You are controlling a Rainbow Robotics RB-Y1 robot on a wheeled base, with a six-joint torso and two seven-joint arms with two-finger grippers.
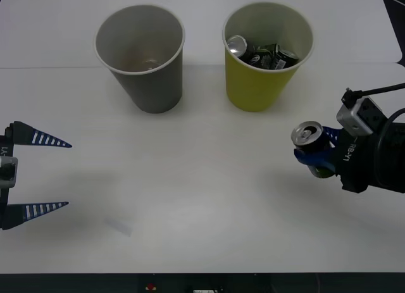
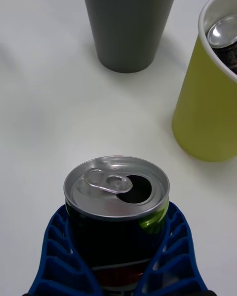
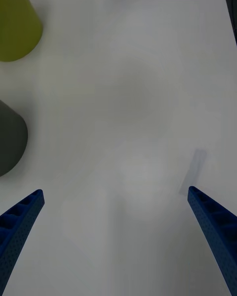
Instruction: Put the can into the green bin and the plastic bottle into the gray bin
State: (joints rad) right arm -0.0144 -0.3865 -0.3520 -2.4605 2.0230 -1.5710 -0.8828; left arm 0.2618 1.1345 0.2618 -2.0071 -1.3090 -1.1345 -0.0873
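Silver-topped can (image 1: 309, 138) in right jaws (image 1: 311, 155), "RB-Y1" on wrist

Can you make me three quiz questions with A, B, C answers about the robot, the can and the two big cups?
1. Where is the can?
A. in the right pincer
B. inside the gray bin
C. lying on the table

2. What colour is the bin that has cans in it?
A. gray
B. green
C. red

3. How is the left pincer?
A. shut on a bottle
B. open and empty
C. shut on a can

Answers: 1 A, blue fingers wrap the can's body. 2 B, cans lie inside the green bin. 3 B, its fingers are spread apart with nothing between.
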